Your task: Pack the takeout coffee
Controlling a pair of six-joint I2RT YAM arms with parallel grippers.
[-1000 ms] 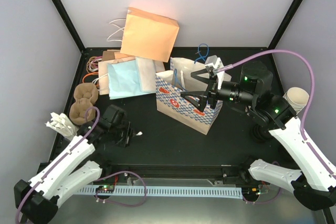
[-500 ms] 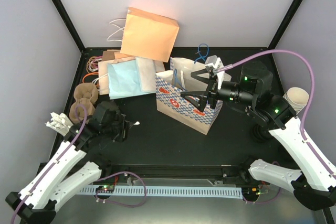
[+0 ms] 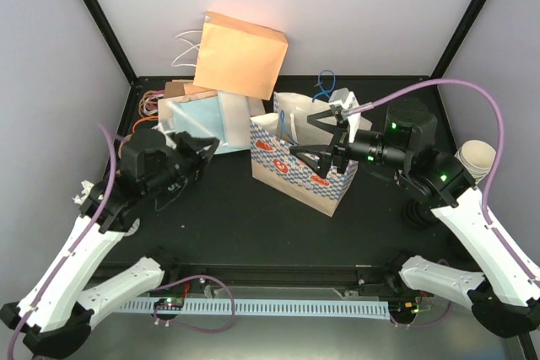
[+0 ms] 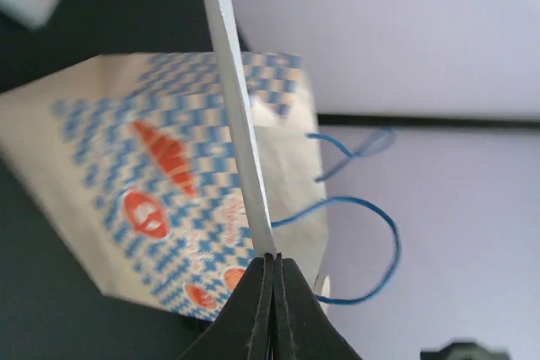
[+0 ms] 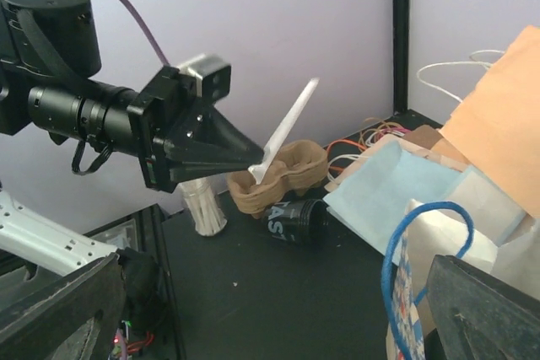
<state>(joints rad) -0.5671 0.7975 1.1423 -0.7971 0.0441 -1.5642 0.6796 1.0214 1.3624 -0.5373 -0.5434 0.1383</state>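
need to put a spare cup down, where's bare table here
Widest bare patch: the black table between the blue-checked bag and its near edge. Crowded: the back left, with flat paper bags, the cup carrier and the left gripper over them. The right gripper hangs open at the bag's mouth.

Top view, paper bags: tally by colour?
Orange paper bag, leaning on the back wall: 1
Light blue paper bag, flat: 1
Pale grey-white paper bag, flat: 1
Brown kraft paper bag, mostly buried: 1
Blue-checked paper bag, standing: 1
Total: 5 visible; the pile may hide more.
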